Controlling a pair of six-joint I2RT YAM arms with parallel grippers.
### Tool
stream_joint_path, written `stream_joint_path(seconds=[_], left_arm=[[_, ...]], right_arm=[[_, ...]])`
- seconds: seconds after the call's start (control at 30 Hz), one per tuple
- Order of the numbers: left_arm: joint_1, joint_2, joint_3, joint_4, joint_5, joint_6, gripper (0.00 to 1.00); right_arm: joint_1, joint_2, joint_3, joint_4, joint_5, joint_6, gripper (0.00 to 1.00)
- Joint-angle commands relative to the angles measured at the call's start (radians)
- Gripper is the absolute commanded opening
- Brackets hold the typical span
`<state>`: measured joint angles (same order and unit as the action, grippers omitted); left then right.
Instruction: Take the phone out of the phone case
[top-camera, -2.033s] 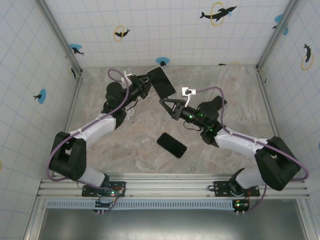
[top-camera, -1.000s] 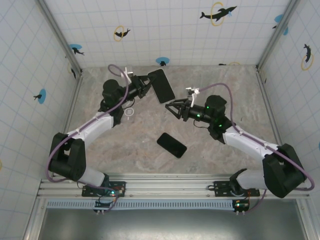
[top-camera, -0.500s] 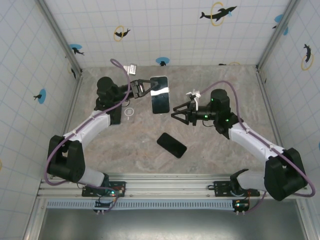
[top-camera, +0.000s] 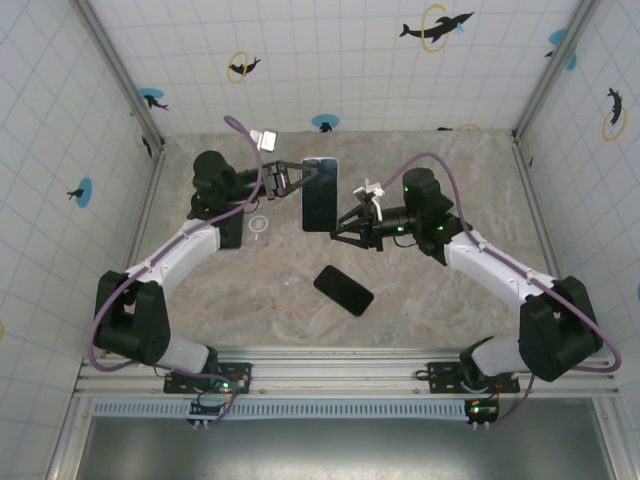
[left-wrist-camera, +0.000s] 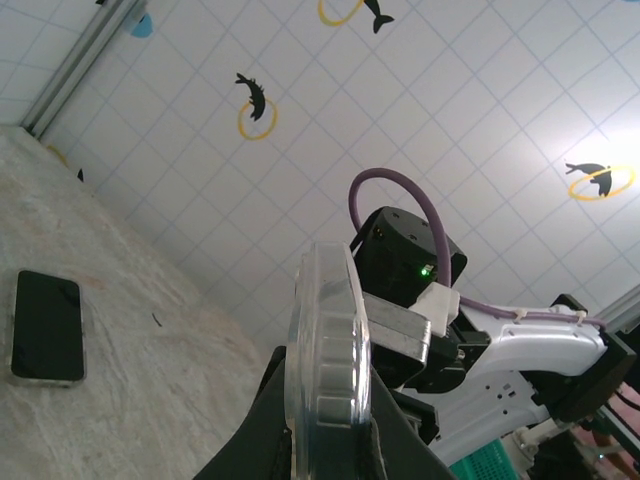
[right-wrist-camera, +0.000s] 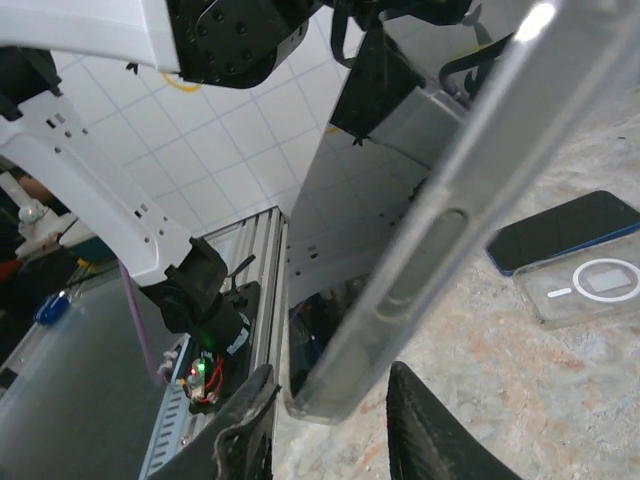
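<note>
Phone (top-camera: 320, 195) sits inside the clear phone case (left-wrist-camera: 322, 360), dark face outward. The pair is held above the table (top-camera: 450, 180) toward the far middle of the workspace, long side upright in the top view. Left gripper (top-camera: 295, 180) is clamped on the case's left edge, its 2 fingers pinching the transparent rim. Right gripper (top-camera: 338, 225) stands at the case's lower right corner with jaws apart. In the right wrist view that corner lies between the 2 fingers, with a gap showing beside 1 of them. Against the frame 2 seconds back, the cased phone has swung from a slant near the rear wall to this squared position. Against the frame 0.5 seconds back, the right gripper, then clear of the case on its right, has come in to the corner with jaws narrower. Second phone (top-camera: 343, 290) lies flat on the table nearer the arm bases, unmoved across the frames. Second clear case (right-wrist-camera: 592, 288), marked with a ring, lies flat on the table with the marble showing through it. The right wrist view puts it just beside another loose phone, but contact between the 2 cannot be determined.
</note>
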<state>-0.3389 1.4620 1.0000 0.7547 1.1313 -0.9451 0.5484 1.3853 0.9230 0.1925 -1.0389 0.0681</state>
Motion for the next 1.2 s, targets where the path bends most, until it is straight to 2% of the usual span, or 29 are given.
stream_joint_path(seconds=[0.0,0.2,0.43,0.6,0.77,0.9,1.17], left_arm=[[0.008,-0.022,0.039,0.017,0.021,0.032,0.0],[0.007,-0.032,0.03,0.017,0.019,0.026,0.0],[0.008,-0.032,0.023,0.045,0.034,-0.036,0.0],[0.006,-0.019,0.004,0.14,0.05,-0.167,0.0],[-0.003,-0.002,-0.009,0.227,0.059,-0.291,0.0],[-0.011,0.004,-0.006,0.236,0.067,-0.331,0.0],[-0.018,0.014,-0.003,0.231,0.073,-0.345,0.0]], right_arm=[[0.007,0.02,0.042,-0.011,-0.034,-0.02,0.28],[0.007,0.027,0.053,-0.045,-0.03,-0.047,0.15],[0.009,0.038,0.105,-0.141,0.057,-0.14,0.08],[0.015,0.041,0.119,-0.143,0.154,-0.176,0.08],[0.033,0.039,0.145,-0.182,0.314,-0.269,0.07],[0.047,0.034,0.157,-0.17,0.432,-0.323,0.06],[0.056,0.034,0.165,-0.123,0.514,-0.325,0.06]])
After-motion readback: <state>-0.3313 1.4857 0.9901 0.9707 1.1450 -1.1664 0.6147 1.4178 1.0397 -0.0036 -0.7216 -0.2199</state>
